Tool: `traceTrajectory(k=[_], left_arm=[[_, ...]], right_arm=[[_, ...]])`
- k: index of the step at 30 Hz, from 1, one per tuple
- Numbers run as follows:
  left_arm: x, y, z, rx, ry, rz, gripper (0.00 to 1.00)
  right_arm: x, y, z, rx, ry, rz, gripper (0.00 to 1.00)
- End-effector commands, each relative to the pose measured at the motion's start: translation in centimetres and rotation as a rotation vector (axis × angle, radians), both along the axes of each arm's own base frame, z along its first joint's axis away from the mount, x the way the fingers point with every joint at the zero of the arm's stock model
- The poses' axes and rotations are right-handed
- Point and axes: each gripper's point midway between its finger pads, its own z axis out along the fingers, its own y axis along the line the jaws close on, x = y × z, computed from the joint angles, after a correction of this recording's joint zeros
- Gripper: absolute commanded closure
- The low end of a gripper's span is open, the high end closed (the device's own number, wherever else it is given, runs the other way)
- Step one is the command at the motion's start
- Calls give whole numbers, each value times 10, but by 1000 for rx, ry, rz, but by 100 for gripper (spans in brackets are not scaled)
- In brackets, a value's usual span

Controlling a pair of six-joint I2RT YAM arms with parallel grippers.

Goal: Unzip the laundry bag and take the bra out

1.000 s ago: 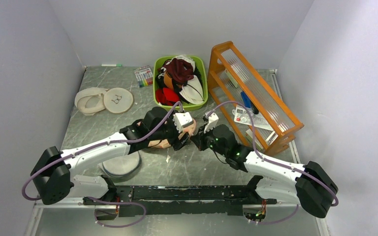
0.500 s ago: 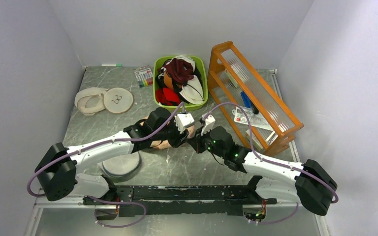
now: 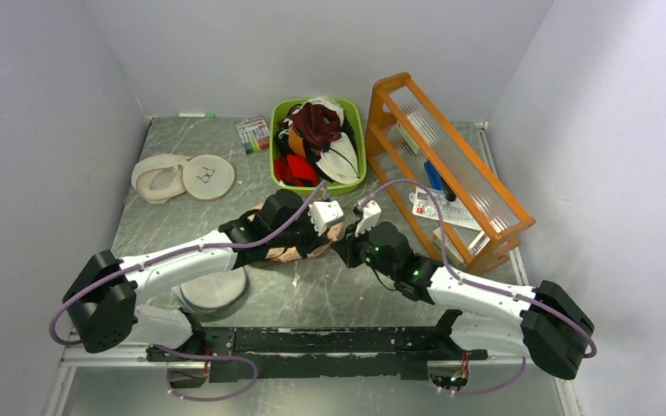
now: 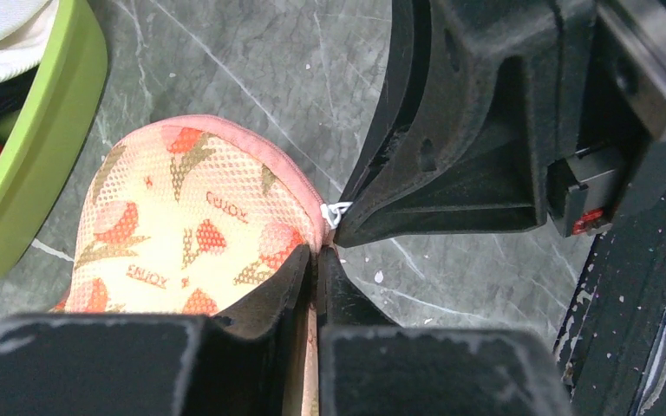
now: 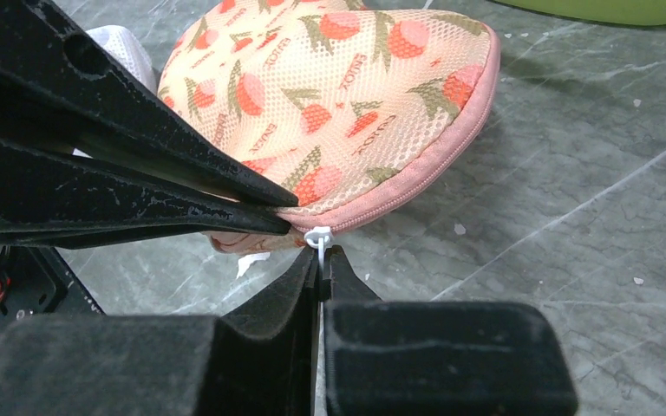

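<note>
1. The right gripper [image 5: 321, 257] has its fingers pressed together on the tiny white zip pull [image 5: 318, 236], right at the pink zip edge.
2. The left gripper [image 4: 316, 260] is clamped too. It nips the pink seam of the laundry bag [image 4: 186, 230] just beside that pull, so the two sets of tips all but touch.
3. On feel, this looks like a light, soft, padded mesh case. My read is that it would slide and crumple across the table if tugged with nothing holding it, so the seam pinch serves as the anchor.
4. The pull is a thin little loop with not much to hold, and it could slip out of the pads. It probably wants drawing along the curve of the zip, not straight away from the bag.
5. The best holds look like the two already taken: the pull for travel, and the firm zip edge close behind it for resistance. The domed face would likely just bunch.
6. As for looks, it is bean-shaped and puffed, in cream-peach mesh with red flowers, olive leaves and small printed lettering. A pink zip band runs round the rim, and it looks closed along the run in view.
7. It is held up at its zip end over the grey veined table [image 3: 329, 295], just in front of the green basket [image 3: 275, 147], mostly hidden under the two wrists in the top view.
8. No bra shows anywhere, so it is presumably inside.
</note>
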Motion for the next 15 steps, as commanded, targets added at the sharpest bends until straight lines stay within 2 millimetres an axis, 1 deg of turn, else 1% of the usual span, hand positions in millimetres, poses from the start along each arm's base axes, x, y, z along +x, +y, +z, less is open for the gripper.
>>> traceTrajectory(k=[1, 5, 6, 11, 13, 15], left_arm=[[4, -1, 10, -3, -20, -6, 87], [2, -3, 11, -10, -21, -21, 90], [1, -3, 11, -9, -19, -27, 92], [-7, -7, 13, -21, -5, -84, 93], [-10, -8, 13, -22, 3, -103, 93], [-14, -10, 13, -29, 10, -123, 93]], right_arm=[[12, -4, 14, 16, -27, -67, 100], [18, -12, 8, -7, -8, -112, 100], [20, -14, 7, -10, -3, -119, 100], [29, -27, 1, -34, 15, -157, 100], [37, -36, -1, -56, 14, -176, 100], [48, -50, -5, -93, 26, -215, 100]])
